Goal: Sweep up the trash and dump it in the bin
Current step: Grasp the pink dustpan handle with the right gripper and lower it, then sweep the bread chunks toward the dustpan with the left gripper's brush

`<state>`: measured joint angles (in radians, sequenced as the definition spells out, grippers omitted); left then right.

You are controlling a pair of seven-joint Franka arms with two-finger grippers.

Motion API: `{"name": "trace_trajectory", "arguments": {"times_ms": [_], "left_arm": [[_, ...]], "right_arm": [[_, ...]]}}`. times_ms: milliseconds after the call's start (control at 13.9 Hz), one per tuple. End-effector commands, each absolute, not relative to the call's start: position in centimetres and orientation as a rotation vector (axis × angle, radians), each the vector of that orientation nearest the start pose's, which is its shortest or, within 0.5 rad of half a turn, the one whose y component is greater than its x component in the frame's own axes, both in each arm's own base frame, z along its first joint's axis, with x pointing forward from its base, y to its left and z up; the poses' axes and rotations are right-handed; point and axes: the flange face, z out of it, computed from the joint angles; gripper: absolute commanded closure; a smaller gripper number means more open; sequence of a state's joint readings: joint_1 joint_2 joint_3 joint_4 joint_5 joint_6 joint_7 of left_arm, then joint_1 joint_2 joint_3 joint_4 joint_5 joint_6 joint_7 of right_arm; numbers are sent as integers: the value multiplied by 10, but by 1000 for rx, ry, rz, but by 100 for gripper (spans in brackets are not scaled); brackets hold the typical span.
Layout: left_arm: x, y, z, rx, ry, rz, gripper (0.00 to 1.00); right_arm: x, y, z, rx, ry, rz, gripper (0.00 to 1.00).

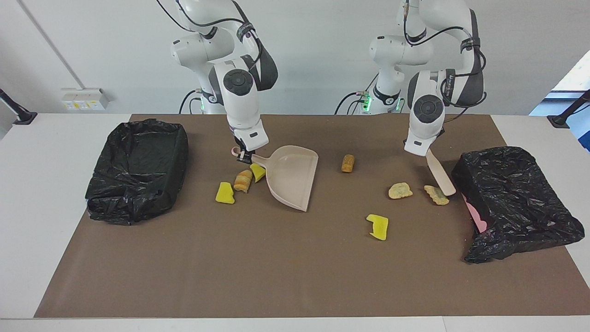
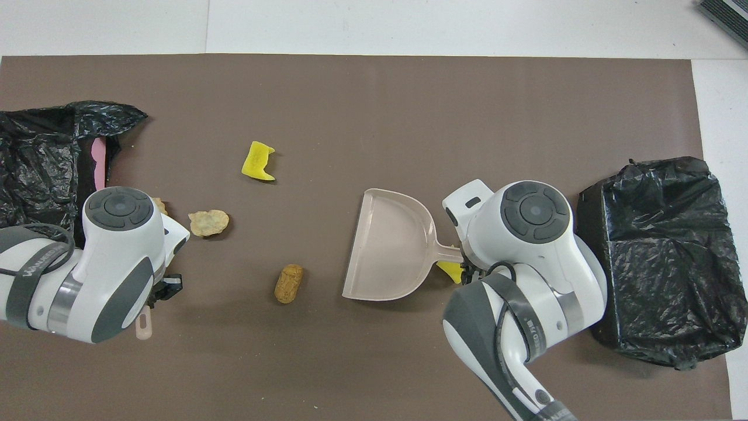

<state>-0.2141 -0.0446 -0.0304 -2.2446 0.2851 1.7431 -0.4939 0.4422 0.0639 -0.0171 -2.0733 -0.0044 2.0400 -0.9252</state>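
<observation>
On the brown mat (image 1: 184, 276) the trash lies scattered: bright yellow sponge chunks (image 1: 225, 193) and tan bread-like lumps (image 1: 348, 163); three scraps cluster toward the right arm's end, four toward the left arm's; each looks light, soft and crumbly, likely to skid ahead of a brush, so sweeping seems wiser than pinching; none is in either black-lined bin (image 1: 138, 168) yet. The right gripper (image 1: 245, 157) is clamped on the handle of the beige dustpan (image 1: 292, 177), which is tilted with its mouth toward the middle scraps; the left gripper (image 1: 426, 152) is closed on a brush handle (image 1: 440, 173) whose beige head (image 1: 477, 216) is held near the other bin (image 1: 516, 203).
</observation>
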Motion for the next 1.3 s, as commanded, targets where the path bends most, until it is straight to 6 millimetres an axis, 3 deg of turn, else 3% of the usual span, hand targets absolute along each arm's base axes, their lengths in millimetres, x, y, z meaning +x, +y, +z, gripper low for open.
{"name": "trace_trajectory", "arguments": {"times_ms": [0,289,721,938,1226], "left_arm": [[441,-112,364,-2762,-74,448,100],[436,-158,365,-2885,135,422,100],[413,-221,367,-2933,321,380,100],[405,-242,368,-2970,395,376,100],[409,-249,370,-2995,408,313,100]], "right_arm": [[485,252,367,-2362,-2118,110,100],[474,244,341,-2371,-2115,89,100],[476,238,339,-2408,-2069,105,100],[477,238,341,-2418,-2054,119,100],[495,245,392,-2572,-1961,385,100]]}}
